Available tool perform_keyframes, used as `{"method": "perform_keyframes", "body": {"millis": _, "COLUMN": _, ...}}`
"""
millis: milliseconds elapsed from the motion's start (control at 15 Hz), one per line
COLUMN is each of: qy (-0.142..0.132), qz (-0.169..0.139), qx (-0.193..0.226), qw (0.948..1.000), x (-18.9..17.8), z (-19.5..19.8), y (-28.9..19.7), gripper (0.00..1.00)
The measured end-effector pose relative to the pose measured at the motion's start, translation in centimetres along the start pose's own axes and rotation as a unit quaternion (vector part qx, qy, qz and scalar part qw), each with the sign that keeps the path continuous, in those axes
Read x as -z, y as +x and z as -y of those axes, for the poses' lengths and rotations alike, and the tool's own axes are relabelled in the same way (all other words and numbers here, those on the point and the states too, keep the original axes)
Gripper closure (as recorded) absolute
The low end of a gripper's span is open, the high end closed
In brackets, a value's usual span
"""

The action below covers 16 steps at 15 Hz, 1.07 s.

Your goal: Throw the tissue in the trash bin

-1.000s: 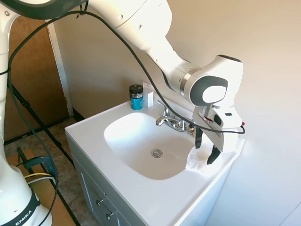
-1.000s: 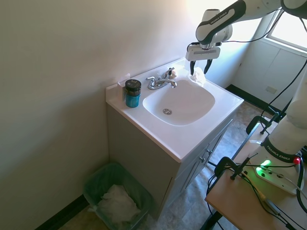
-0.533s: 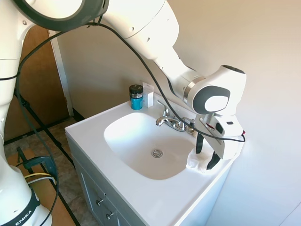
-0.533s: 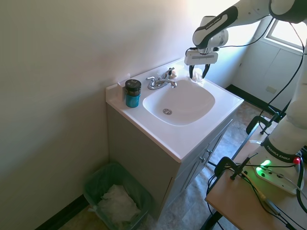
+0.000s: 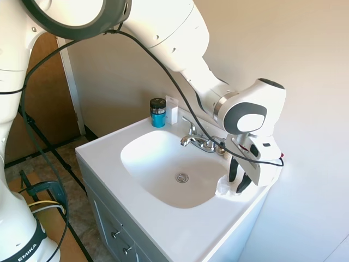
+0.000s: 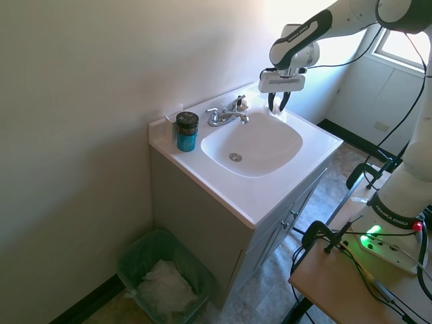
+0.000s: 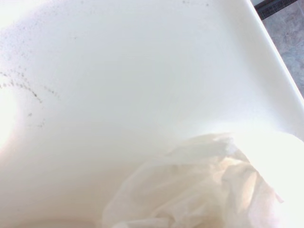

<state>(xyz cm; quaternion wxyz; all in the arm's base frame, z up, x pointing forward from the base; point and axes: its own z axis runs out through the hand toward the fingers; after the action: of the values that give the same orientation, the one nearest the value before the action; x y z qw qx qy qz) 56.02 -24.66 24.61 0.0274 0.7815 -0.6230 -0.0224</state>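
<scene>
Pinching the tissue [image 5: 224,187] with my gripper [image 5: 239,180] on the white sink worktop [image 5: 180,232]; trash bin [image 6: 165,275] sits on the bathroom floor.

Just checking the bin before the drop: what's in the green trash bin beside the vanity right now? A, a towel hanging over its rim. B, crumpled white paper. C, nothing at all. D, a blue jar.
B: the second exterior view shows the trash bin with a crumpled white wad inside.
</scene>
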Motion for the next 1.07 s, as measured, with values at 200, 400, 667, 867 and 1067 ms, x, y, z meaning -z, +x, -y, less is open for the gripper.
{"method": "perform_keyframes", "body": {"millis": 200, "qy": 0.003, "qz": 0.002, "qx": 0.002, "qw": 1.0000, "x": -0.2, "z": 0.2, "y": -0.2, "gripper": 1.00}}
{"method": "perform_keyframes", "body": {"millis": 400, "qy": 0.008, "qz": 0.004, "qx": 0.004, "qw": 1.0000, "x": -0.2, "z": 0.3, "y": -0.2, "gripper": 1.00}}
{"method": "perform_keyframes", "body": {"millis": 667, "qy": 0.023, "qz": 0.008, "qx": 0.006, "qw": 0.9997, "x": 0.5, "z": 0.3, "y": 0.0, "gripper": 1.00}}
{"method": "perform_keyframes", "body": {"millis": 867, "qy": 0.046, "qz": 0.005, "qx": 0.008, "qw": 0.9989, "x": 2.8, "z": 0.0, "y": 0.6, "gripper": 1.00}}
{"method": "perform_keyframes", "body": {"millis": 1067, "qy": 0.076, "qz": 0.001, "qx": 0.018, "qw": 0.9969, "x": 6.9, "z": -1.1, "y": -0.4, "gripper": 1.00}}
